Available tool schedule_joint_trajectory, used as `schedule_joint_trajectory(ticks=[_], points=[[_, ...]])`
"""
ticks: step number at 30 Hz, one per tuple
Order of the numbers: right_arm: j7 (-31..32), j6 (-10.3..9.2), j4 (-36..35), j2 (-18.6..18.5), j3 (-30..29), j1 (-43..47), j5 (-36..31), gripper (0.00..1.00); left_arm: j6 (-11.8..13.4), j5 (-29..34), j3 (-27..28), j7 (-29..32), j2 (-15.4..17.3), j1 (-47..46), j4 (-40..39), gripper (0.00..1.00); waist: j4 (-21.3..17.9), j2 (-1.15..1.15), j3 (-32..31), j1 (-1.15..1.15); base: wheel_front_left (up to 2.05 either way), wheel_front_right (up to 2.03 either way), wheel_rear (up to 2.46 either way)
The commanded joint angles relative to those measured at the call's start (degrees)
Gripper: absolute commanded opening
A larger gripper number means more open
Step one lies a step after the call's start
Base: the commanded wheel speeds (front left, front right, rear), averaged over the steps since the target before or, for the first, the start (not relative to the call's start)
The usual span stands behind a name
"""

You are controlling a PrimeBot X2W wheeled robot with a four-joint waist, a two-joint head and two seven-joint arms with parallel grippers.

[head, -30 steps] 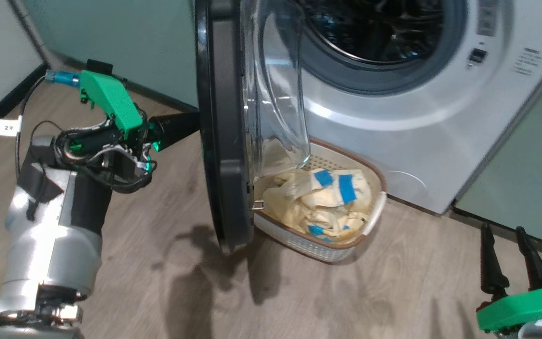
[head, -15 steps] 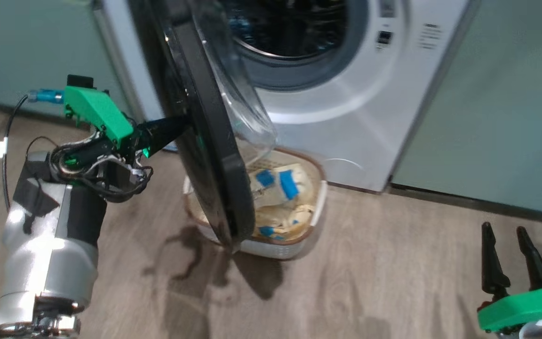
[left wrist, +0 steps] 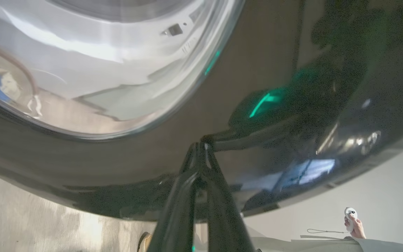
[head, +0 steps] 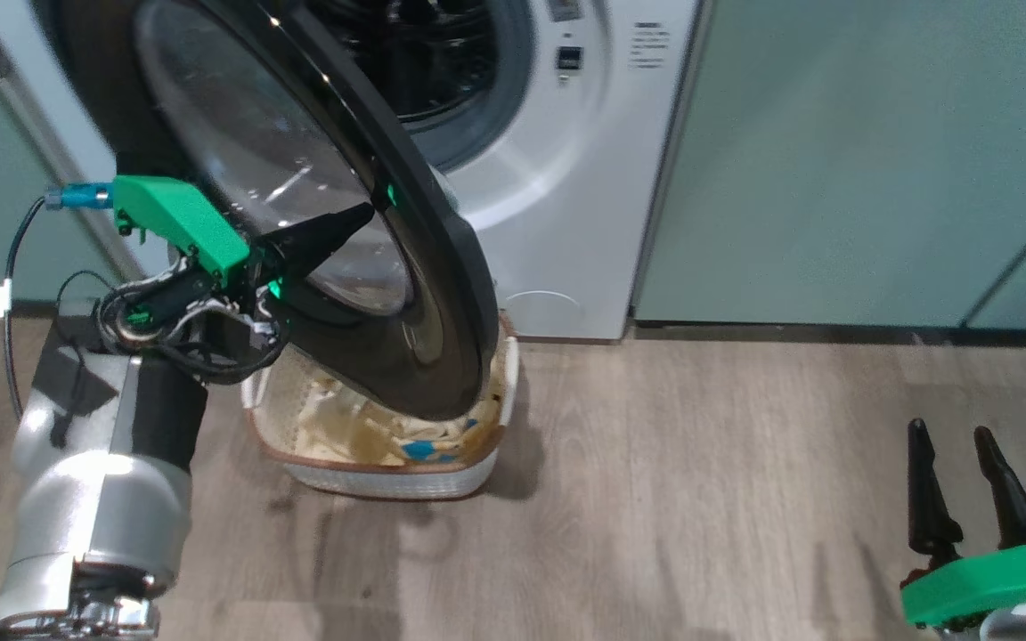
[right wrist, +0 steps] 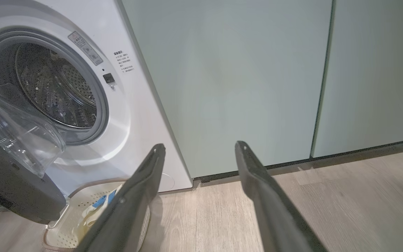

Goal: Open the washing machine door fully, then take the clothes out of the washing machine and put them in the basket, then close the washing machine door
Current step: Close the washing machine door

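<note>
Door (head: 446,276) swung shutward; left wrist catches person's hand (left wrist: 357,227).

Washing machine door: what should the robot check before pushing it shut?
1. Perforated steel drum empty: ok.
2. Cream, blue-patched clothes in the cream perforated plastic basket: ok.
3. Left gripper shut, tips on the round glossy black door: ok.
4. Right gripper open, away from door: ok.
5. Door's bottom edge clears the basket: cannot tell.
6. Door shut: not ok, half open.
</note>
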Motion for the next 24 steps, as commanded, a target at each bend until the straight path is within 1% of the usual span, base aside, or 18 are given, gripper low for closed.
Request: schedule_joint_trajectory(ticks=[1,8,14,15,16,17,19,20,21,24], points=[[-0.55,0.25,-2.00,-0.58,0.84,-1.71,0.37,1.00,-0.71,-0.43,1.80,-0.46,1.42,-2.16,-1.56,0.00,-1.44,0.00,0.24,0.00,0.00,0.00,0.00],[-0.55,0.25,-2.16,-0.58,0.82,-1.74,0.36,1.00,-1.81,-1.23,2.20,-1.35,1.01,-2.93,-0.24,0.00,-2.83,0.00,0.55,0.00,0.00,0.00,0.00],[-0.55,0.25,-2.11,-0.30,0.37,-1.26,0.50,1.00,-2.49,-1.77,2.85,-2.58,1.50,-1.63,-0.25,0.00,-1.58,0.00,-0.54,0.00,0.00,0.00,0.00],[-0.55,0.25,-2.07,-0.23,0.34,-1.13,0.53,1.00,-2.55,-1.83,2.89,-2.71,1.57,-1.24,-0.28,0.02,-1.22,0.00,-0.80,0.00,0.00,0.00,0.00],[-0.55,0.25,-2.04,-0.18,0.34,-1.01,0.57,1.00,-2.60,-1.89,2.96,-2.85,1.68,-0.80,-0.36,0.10,-0.85,0.00,-1.07,0.00,0.00,0.00,0.00],[-0.55,0.25,-2.00,-0.11,0.38,-0.88,0.57,1.00,-2.63,-1.86,3.07,-3.19,1.84,-0.31,-0.46,0.22,-0.52,0.00,-1.40,0.00,0.00,0.00,0.00],[-0.55,0.25,-1.97,0.04,0.42,-0.59,0.54,1.00,-2.69,-1.80,3.39,-4.06,2.15,0.74,-0.71,0.63,0.16,0.00,-1.94,0.00,0.00,0.00,0.00],[-0.55,0.25,-1.96,0.09,0.43,-0.49,0.55,1.00,-2.71,-1.63,3.48,-4.55,2.35,1.31,-0.89,0.95,0.50,0.00,-2.16,0.00,0.00,0.00,0.00],[-0.55,0.25,-1.97,0.14,0.43,-0.40,0.54,1.00,-2.72,-1.41,3.57,-5.19,2.53,1.90,-1.13,1.00,0.83,0.00,-2.32,0.00,0.00,0.00,0.00],[-0.55,0.25,-1.91,0.24,0.48,-0.35,0.57,1.00,-2.75,-1.37,4.29,-7.37,2.83,3.86,-2.40,1.00,1.48,0.00,-2.72,0.00,0.00,0.00,0.00]])
